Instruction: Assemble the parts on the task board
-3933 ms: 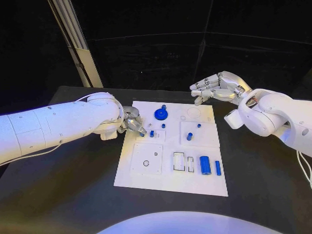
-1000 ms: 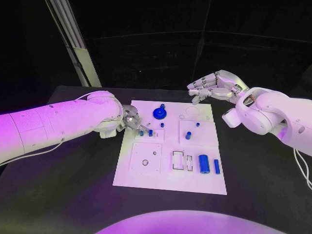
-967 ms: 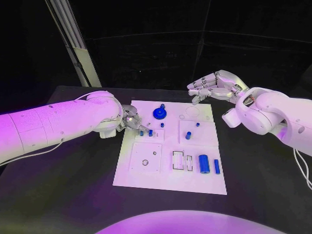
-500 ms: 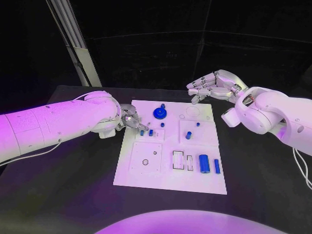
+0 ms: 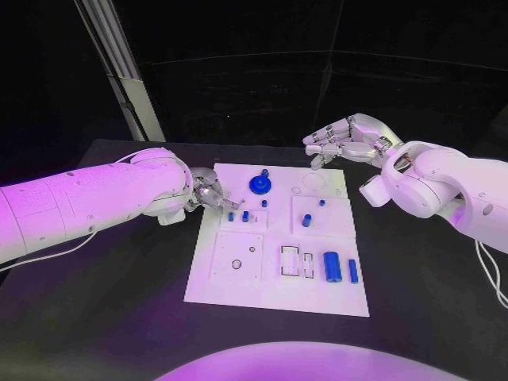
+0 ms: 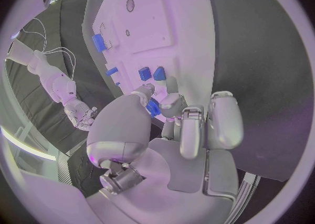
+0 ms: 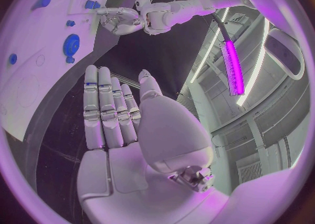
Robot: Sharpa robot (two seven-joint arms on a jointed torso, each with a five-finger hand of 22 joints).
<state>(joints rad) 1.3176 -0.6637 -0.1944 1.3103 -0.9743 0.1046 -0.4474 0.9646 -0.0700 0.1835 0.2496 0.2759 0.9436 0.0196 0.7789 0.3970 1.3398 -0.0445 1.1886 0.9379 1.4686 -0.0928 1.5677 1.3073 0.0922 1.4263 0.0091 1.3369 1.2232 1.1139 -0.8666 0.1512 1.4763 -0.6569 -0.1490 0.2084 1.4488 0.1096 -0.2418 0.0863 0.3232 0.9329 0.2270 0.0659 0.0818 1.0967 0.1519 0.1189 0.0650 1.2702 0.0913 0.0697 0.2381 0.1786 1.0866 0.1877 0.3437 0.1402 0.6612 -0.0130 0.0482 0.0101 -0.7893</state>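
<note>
The white task board (image 5: 279,298) lies mid-table. My left hand (image 5: 209,194) hovers at its left edge with fingers curled, just clear of two small blue pegs (image 5: 231,215) standing side by side. In the left wrist view those pegs (image 6: 152,73) stand beyond the fingertips (image 6: 172,88). A speck of blue (image 6: 152,107) shows between thumb and fingers, and I cannot tell whether it is held. My right hand (image 5: 346,141) floats above the board's far edge, its fingers (image 7: 108,108) straight and holding nothing. A round blue knob (image 5: 259,185) sits at the board's far end.
A thick blue cylinder (image 5: 334,268) and a thin blue bar (image 5: 354,271) lie near the board's right front, beside two rectangular slots (image 5: 290,262). Other small blue pieces (image 5: 308,221) stand mid-board. A pale post (image 5: 122,71) rises behind the table's far left corner.
My left hand has shifted only slightly at the board's left edge, and the two small pegs still stand side by side. The right hand has barely moved.
</note>
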